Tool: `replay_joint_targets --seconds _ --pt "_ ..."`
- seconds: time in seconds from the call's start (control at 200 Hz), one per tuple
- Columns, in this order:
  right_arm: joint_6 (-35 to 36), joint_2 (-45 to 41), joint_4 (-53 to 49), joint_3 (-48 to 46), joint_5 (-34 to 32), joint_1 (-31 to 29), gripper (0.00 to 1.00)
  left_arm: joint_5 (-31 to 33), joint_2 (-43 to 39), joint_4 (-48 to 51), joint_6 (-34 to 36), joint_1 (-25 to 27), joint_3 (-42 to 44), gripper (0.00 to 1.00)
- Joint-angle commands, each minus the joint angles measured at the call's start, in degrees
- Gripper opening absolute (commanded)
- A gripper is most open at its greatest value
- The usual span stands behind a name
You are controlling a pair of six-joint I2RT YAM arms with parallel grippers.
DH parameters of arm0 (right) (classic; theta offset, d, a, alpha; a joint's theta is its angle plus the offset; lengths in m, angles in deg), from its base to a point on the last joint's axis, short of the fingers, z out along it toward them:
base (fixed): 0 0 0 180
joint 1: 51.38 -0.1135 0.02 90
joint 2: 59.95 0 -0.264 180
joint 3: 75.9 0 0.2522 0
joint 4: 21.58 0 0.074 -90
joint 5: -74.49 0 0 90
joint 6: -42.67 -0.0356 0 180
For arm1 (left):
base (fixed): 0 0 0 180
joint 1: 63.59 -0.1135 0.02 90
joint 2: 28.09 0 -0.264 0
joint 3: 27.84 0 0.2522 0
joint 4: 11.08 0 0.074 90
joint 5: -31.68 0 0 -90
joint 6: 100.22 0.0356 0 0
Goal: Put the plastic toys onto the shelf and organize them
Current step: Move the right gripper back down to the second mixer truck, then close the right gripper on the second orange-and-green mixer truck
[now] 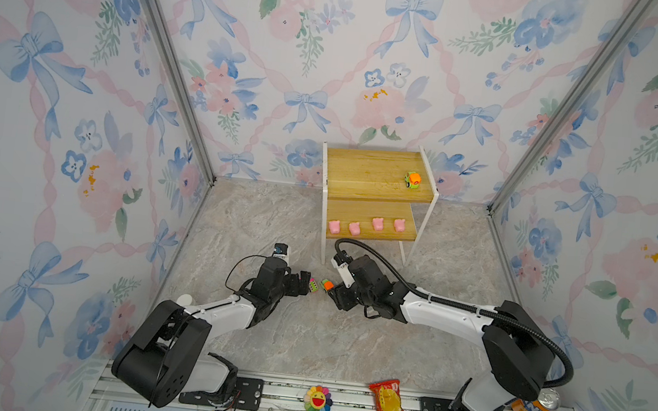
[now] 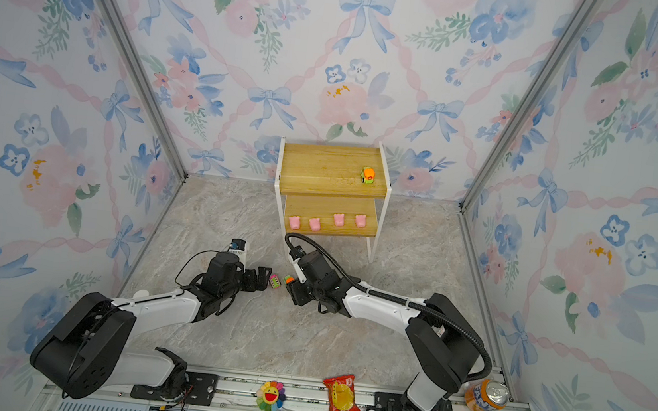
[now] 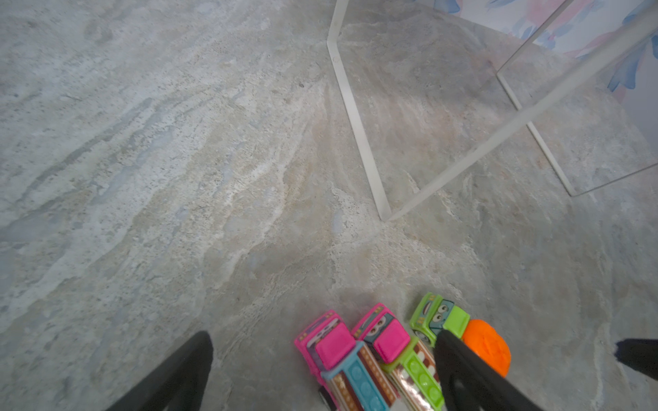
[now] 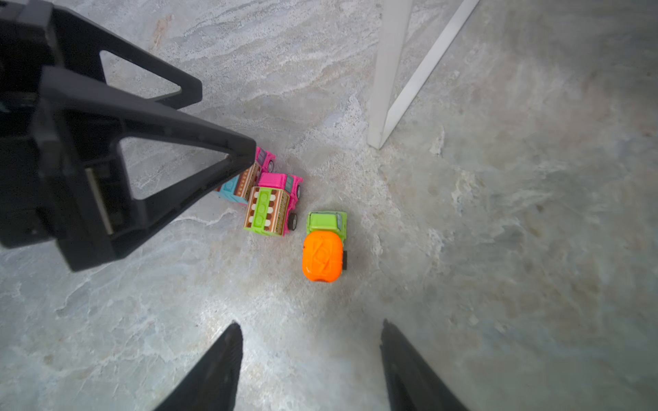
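I see two pink cars (image 3: 391, 341) and an orange-topped car (image 4: 322, 249) together on the worktop (image 1: 304, 350), before the shelf (image 1: 364, 168) at the far edge with four pigs (image 1: 378, 223) on its lower board and a green car (image 1: 413, 179) on top; left pincer (image 3: 322, 338) open at the pink pair, right pincer (image 4: 310, 323) open, empty, nearby.

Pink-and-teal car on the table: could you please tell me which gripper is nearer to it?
Left. The left gripper has a fingertip right at the pink-and-teal car; the right gripper, open, sits farther off, beyond the orange-topped car.
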Motion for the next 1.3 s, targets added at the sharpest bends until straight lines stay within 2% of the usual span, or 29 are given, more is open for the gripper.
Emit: replay_joint_targets --seconds 0.0,0.44,1.175,1.295 --pt "1.8 2.81 6.08 0.71 1.47 1.38 0.64 1.0 -1.19 1.41 0.16 0.22 0.84 0.98" --pt "1.65 9.19 13.78 0.48 2.14 2.4 0.63 1.51 -1.62 2.09 -0.43 0.23 0.92 0.98" --pt "2.59 15.08 16.39 2.88 0.23 1.5 0.59 1.78 -0.55 2.57 -1.35 0.31 0.61 0.98" --pt "2.61 15.29 16.06 2.98 -0.16 1.54 0.56 1.77 -0.61 2.59 -1.37 0.34 0.61 0.98"
